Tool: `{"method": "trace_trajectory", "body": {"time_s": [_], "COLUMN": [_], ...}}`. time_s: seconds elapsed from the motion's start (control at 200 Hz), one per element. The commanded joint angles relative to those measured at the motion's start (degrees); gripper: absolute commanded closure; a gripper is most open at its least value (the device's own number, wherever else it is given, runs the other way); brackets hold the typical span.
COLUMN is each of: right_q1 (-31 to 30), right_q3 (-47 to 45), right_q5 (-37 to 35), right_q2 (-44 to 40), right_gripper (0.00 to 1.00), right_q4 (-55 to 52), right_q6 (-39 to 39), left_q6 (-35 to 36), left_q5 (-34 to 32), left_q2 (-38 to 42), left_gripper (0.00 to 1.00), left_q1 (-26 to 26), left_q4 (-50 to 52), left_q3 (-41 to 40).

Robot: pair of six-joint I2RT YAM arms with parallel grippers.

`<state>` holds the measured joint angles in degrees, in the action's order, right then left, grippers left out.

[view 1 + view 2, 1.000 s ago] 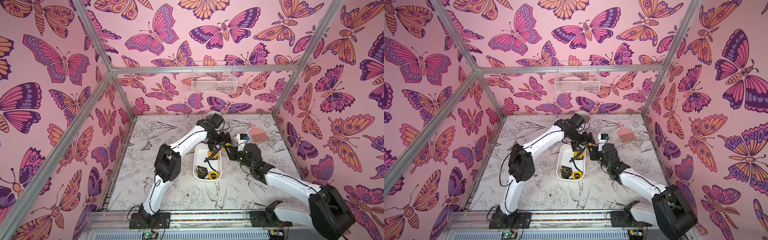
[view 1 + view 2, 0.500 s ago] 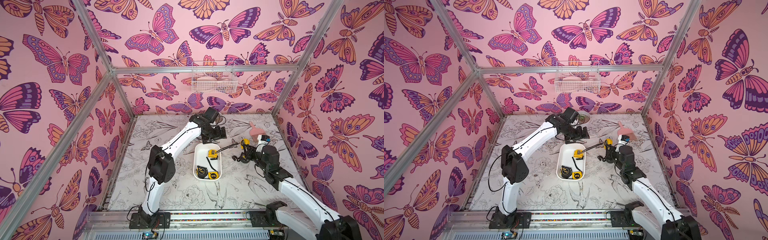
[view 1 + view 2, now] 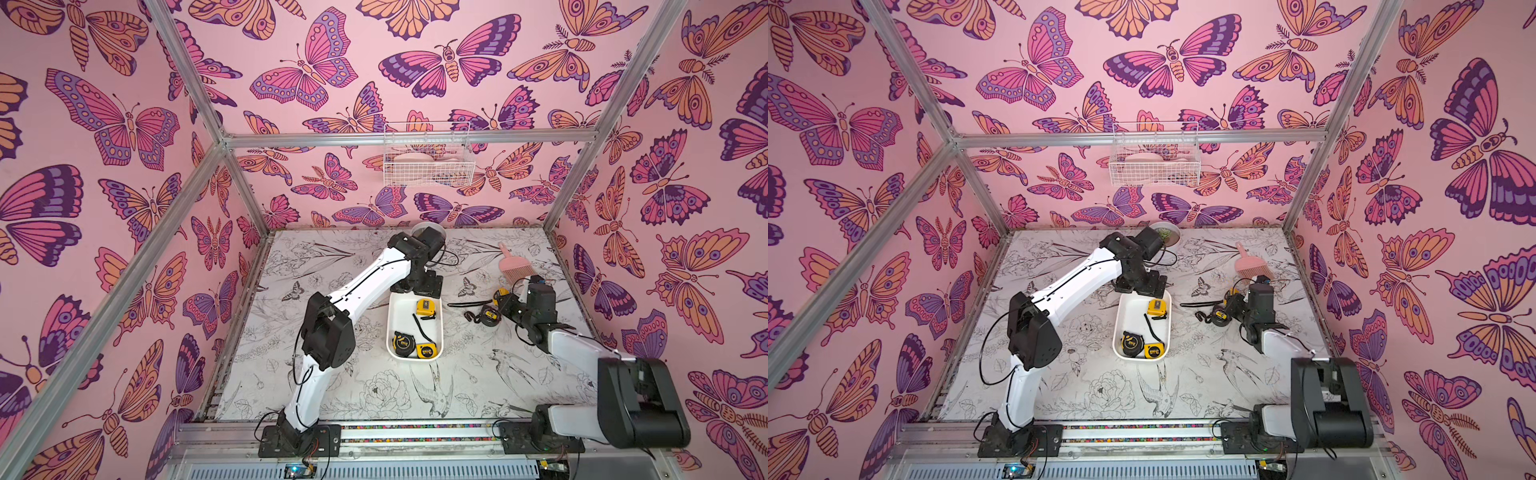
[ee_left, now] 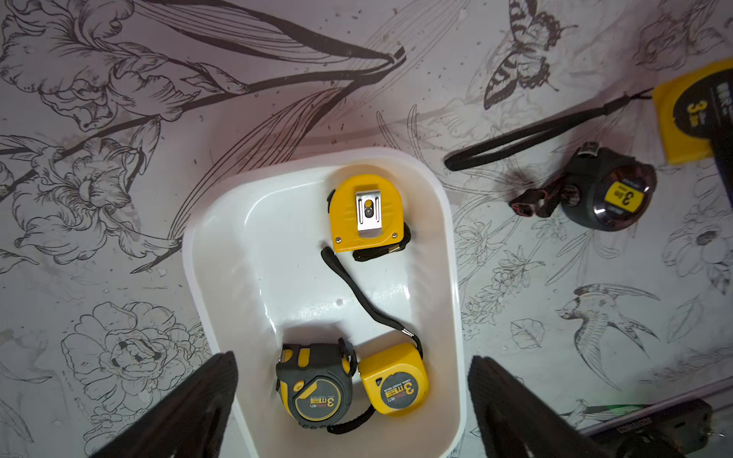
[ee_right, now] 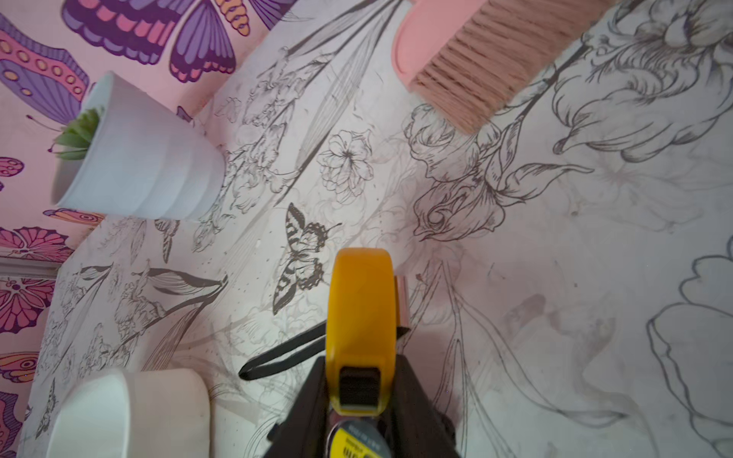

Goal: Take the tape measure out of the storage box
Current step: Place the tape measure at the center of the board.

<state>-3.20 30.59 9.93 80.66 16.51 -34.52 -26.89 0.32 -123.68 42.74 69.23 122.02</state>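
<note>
- Right gripper (image 5: 359, 380): fingers (image 5: 305, 412) pinch a yellow tape measure (image 5: 359, 317) by its flat sides. It is outside the storage box (image 3: 400, 312), well to the box's right and low over the table (image 3: 332, 399). Cannot tell whether it touches.
- Its black strap (image 4: 527, 138) trails across the table toward the box.
- A round black tape measure (image 4: 607, 194) lies on the table just beside it.
- Left gripper (image 4: 351, 359): fingers (image 4: 190, 408) spread wide, gripping nothing, above the box's far end.
- Three tape measures are in the box. The clip-up yellow one (image 4: 367, 214) is at the far end. The black-and-yellow one (image 4: 313, 388) and the small yellow one (image 4: 392, 380) touch at the near end.
- Farther back are a pink brush (image 3: 515, 268) and a white plant pot (image 5: 139, 158).
</note>
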Motion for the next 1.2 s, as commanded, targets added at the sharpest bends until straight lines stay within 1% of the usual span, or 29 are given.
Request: {"method": "trace_trajectory", "body": {"time_s": [0.0, 0.11, 0.22, 0.3, 0.315, 0.366, 0.491, 0.596, 0.636, 0.686, 0.796, 0.881, 0.921, 0.971, 1.027, 1.062, 1.157, 1.197], "right_q1": [1.81, 2.62, 2.95, 3.58, 3.82, 4.66, 6.45, 6.54, 6.54, 6.52, 6.54, 6.49, 6.54, 6.47, 6.45, 6.45, 6.41, 6.43], "right_q3": [3.92, 5.00, 5.34, 6.46, 6.76, 7.57, 9.92, 12.27, 12.97, 13.02, 12.92, 12.27, 11.51, 10.65, 9.52, 9.40, 9.54, 9.66], "right_q5": [4.35, 4.83, 2.46, 1.98, 1.98, 1.93, 4.42, 6.58, 7.04, 7.16, 6.77, 6.45, 5.90, 4.69, 4.17, 3.53, 3.03, 3.04], "right_q2": [4.85, 8.20, 8.72, 8.95, 10.60, 11.92, 15.28, 17.46, 17.90, 17.92, 17.00, 15.35, 14.15, 12.12, 9.74, 6.72, 2.95, 1.81], "right_gripper": [0.90, 0.86, 0.82, 0.80, 0.80, 0.79, 0.76, 0.67, 0.66, 0.62, 0.52, 0.46, 0.41, 0.34, 0.29, 0.25, 0.20, 0.16], "right_q4": [5.81, 4.98, 3.28, 1.20, 1.00, 0.14, 0.10, -0.85, -1.71, -2.19, -3.93, -4.82, -4.81, -5.04, -4.44, -5.42, -7.28, -7.97], "right_q6": [-1.50, -1.52, -0.36, 0.15, 0.22, 0.08, -0.37, -0.47, -0.48, -0.72, -0.30, -0.14, -0.13, 0.31, 1.19, 1.67, 2.84, 3.11], "left_q6": [3.01, 3.60, 3.95, 4.60, 4.65, 5.00, 5.19, 5.68, 5.95, 6.19, 6.67, 7.10, 7.22, 7.43, 7.55, 7.48, 7.47, 7.17], "left_q5": [-3.26, -3.57, -3.78, -3.66, -3.66, -3.57, -3.31, -3.15, -2.96, -3.01, -3.22, -3.17, -3.21, -3.18, -2.35, -2.17, -1.96, -1.58], "left_q2": [-3.58, -6.58, -8.68, -10.09, -10.39, -11.39, -12.90, -13.81, -14.14, -14.44, -15.21, -15.76, -16.08, -16.52, -17.15, -17.54, -18.56, -18.87], "left_gripper": [0.03, 0.03, 0.02, 0.02, 0.02, 0.02, 0.02, 0.02, 0.02, 0.02, 0.02, 0.02, 0.01, 0.01, 0.01, 0.01, 0.01, 0.01], "left_q1": [0.48, 1.20, 1.47, 1.64, 1.64, 1.64, 1.65, 1.64, 1.64, 1.64, 1.74, 1.78, 1.75, 1.73, 1.74, 1.74, 1.82, 1.82], "left_q4": [2.92, 3.55, 3.54, 3.51, 3.58, 3.53, 3.54, 3.42, 3.39, 3.43, 3.62, 3.63, 3.63, 3.58, 3.57, 3.54, 3.59, 3.51], "left_q3": [1.16, 3.03, 4.35, 5.77, 5.96, 6.59, 7.26, 8.24, 8.60, 8.84, 8.72, 8.49, 8.49, 8.71, 9.01, 9.20, 9.03, 9.02]}}
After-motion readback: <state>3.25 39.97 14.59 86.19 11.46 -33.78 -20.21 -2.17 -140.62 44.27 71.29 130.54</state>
